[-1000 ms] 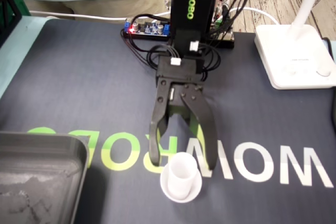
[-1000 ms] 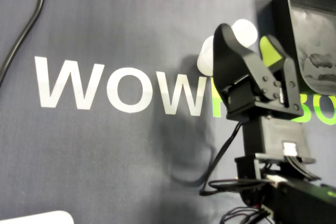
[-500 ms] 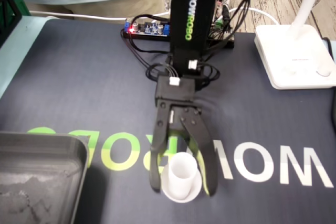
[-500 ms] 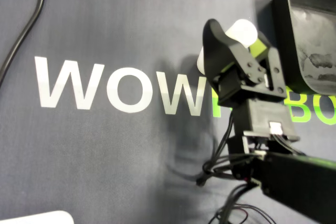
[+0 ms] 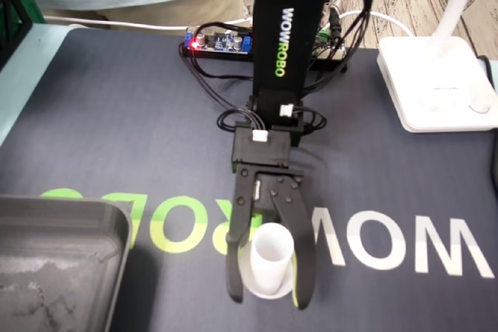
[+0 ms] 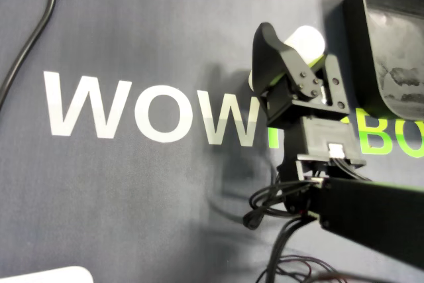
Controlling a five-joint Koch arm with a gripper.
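Where the gripper hangs low over the mat, its two black jaws stand apart at a middling width. One jaw is on either side of the cup, and the tips reach past the cup's flared foot toward the mat.

Fixed view: the cup stands upright on the mat, well apart from the tray at lower left and from the lamp base at upper right. Whether the jaws touch the cup's wall cannot be told; any gaps are slight.

Overhead view: the cup shows only in part between the jaws, near a corner of the tray.

Handling, offered as a judgement:
- **Weight and stiffness:** the cup looks like thin white plastic, so it is probably very light. It is likely stiff at the foot and rim but may flex at mid-wall under a hard squeeze. Whether anything is inside cannot be seen.
- **Surface:** it appears smooth and is probably slippery against hard jaws, so a loose grip could let it slide down and out.
- **Where to hold:** the best hold is across the straight wall, low down and just above the foot, with both jaws level and the cup centred between them.
- **Risk:** closing off-centre would likely push so light a thing sideways, or tip it on its foot, before it is clamped.
- **Force:** a moderate closing force should suffice, and more risks denting the wall.
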